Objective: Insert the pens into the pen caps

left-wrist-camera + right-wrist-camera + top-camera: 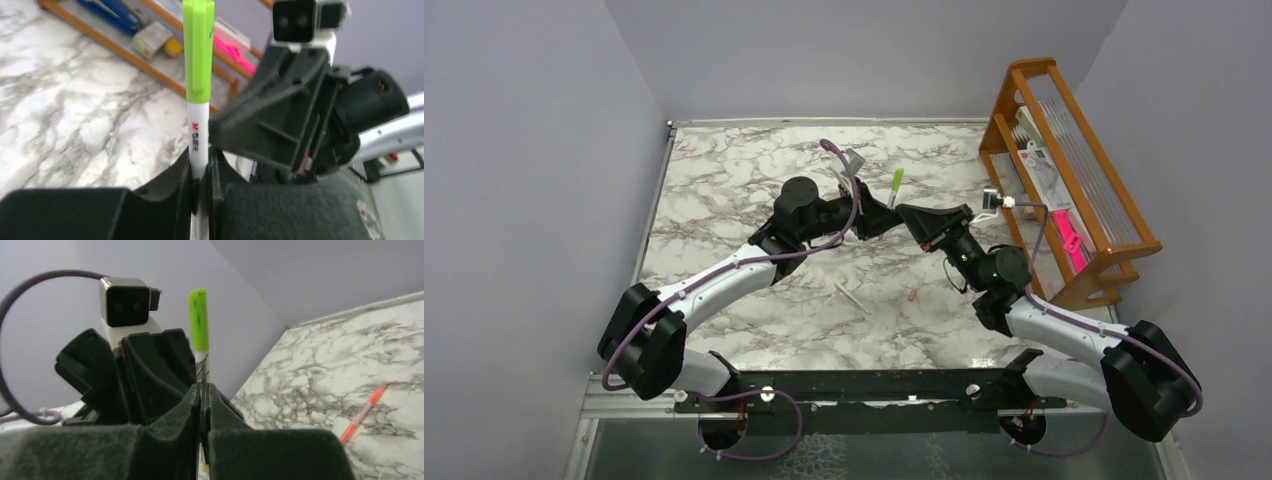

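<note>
Left wrist view shows the left gripper clenched on the white barrel of a pen. The pen stands straight up out of the jaws, with the green cap seated on its upper end. The right gripper has its jaws nearly closed with a small gap left. In the right wrist view the pen rises right at the seam of the fingers, but whether they pinch the barrel or only sit in front of it I cannot tell. From the left wrist, the right gripper's nose points at the barrel just below the cap, touching it or nearly so. From above, both grippers meet nose to nose over the table, left of the rack, and the capped pen juts out between them toward the far wall. Further left of the rack and toward the table's near edge, a loose pen lies flat. A small tan cap lies apart from it, on the side toward the rack. Right wrist view also catches a thin pen with orange-red ends lying on the table; whether it is that same loose pen I cannot tell. On the rack sits a pink item, too small to identify.
</note>
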Action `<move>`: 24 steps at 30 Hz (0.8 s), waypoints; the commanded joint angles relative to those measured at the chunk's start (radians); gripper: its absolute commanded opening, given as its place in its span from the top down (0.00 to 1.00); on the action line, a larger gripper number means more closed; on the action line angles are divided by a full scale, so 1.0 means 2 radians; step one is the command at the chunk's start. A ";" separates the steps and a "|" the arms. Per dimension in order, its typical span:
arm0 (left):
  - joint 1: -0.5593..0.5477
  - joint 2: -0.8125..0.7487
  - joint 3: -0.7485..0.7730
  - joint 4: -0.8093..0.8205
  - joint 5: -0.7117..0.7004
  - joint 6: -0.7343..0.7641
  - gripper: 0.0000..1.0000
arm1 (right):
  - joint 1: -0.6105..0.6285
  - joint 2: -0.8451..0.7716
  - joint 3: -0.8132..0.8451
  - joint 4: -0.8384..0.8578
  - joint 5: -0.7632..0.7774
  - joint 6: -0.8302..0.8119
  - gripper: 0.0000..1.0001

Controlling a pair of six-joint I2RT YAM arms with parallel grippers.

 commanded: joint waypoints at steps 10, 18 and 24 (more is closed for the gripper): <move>0.018 -0.024 0.043 0.208 -0.074 0.020 1.00 | 0.031 -0.023 -0.036 -0.169 -0.127 -0.010 0.99; 0.018 -0.051 -0.013 0.207 -0.006 0.071 1.00 | 0.031 -0.131 0.062 -0.373 0.020 -0.135 0.58; 0.019 -0.054 -0.032 0.207 0.040 0.081 1.00 | 0.031 -0.154 0.145 -0.406 0.040 -0.214 0.48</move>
